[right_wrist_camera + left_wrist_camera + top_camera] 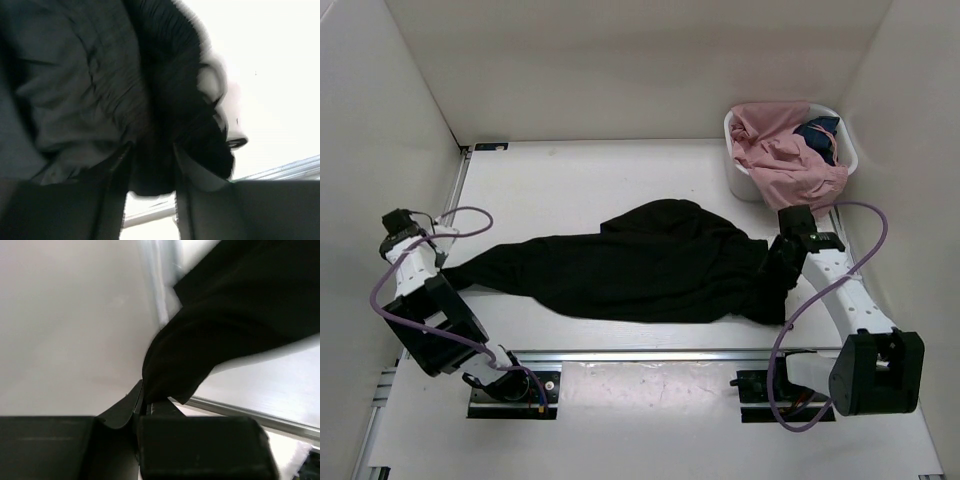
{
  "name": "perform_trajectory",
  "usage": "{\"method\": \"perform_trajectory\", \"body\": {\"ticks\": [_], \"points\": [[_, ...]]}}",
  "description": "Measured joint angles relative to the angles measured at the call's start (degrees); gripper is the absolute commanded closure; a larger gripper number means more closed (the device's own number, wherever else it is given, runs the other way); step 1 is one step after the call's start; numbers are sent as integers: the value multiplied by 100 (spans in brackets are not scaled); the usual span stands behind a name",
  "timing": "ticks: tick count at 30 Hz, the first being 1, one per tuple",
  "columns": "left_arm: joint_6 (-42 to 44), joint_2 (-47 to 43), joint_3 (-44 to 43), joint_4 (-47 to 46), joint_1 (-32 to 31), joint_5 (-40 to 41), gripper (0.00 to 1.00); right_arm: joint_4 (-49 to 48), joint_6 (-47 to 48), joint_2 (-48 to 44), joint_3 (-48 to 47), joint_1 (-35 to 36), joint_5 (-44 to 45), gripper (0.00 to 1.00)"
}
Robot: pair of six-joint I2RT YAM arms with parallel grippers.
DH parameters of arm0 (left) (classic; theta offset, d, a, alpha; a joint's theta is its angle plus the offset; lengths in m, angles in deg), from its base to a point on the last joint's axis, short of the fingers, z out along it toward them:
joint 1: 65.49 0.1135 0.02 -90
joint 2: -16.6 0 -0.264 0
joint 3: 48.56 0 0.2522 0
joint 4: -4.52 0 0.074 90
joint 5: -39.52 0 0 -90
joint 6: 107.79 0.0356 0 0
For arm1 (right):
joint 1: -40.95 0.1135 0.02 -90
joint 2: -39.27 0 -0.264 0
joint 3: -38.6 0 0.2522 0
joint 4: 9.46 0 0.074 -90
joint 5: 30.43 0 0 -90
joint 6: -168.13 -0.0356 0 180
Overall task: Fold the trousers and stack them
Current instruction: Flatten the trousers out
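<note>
The black trousers (640, 265) lie stretched across the middle of the white table (570, 180), bunched toward the right. My left gripper (448, 268) is shut on the narrow left end; in the left wrist view the cloth (225, 315) hangs out from between the closed jaws of that gripper (142, 402). My right gripper (772, 275) is partly open around the thick right end; in the right wrist view a fold of the gathered fabric (75, 75) fills the gap in this gripper (152, 160), between its two fingers.
A white basket (738, 178) at the back right holds a pink garment (780, 155) and a dark blue one (818, 135). A metal rail (650, 355) runs along the near table edge. White walls close in the left, back and right sides.
</note>
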Motion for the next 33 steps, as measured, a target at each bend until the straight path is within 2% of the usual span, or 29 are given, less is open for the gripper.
{"method": "perform_trajectory", "body": {"ticks": [4,9,12,14,17,22,25,29,31,33], "points": [[153,-83,612,24,13,-35,86,-98,17,-4,612,-323,-525,53],[192,-109,767,26,22,-76,86,-282,-68,15,721,-363,-907,61],[190,-157,767,-17,76,-105,86,-345,-144,111,758,-363,-1021,75],[184,-157,767,-26,101,-131,86,-439,-168,125,879,-374,-1038,79],[164,-157,767,-35,125,-177,86,-520,-205,304,1082,-522,-1115,100],[72,-20,553,74,127,-304,86,-866,-164,940,1113,-1255,-1694,100],[31,256,33,133,127,-376,86,-828,-105,1246,424,-1585,-2214,100],[15,402,-737,111,151,-420,86,-645,63,1316,-1803,-1631,-2658,100],[24,400,-973,74,164,-422,86,-765,125,1086,-2616,-1705,-2822,100],[48,400,-1038,44,170,-422,86,-798,127,553,-2800,-1939,-2933,100]]}}
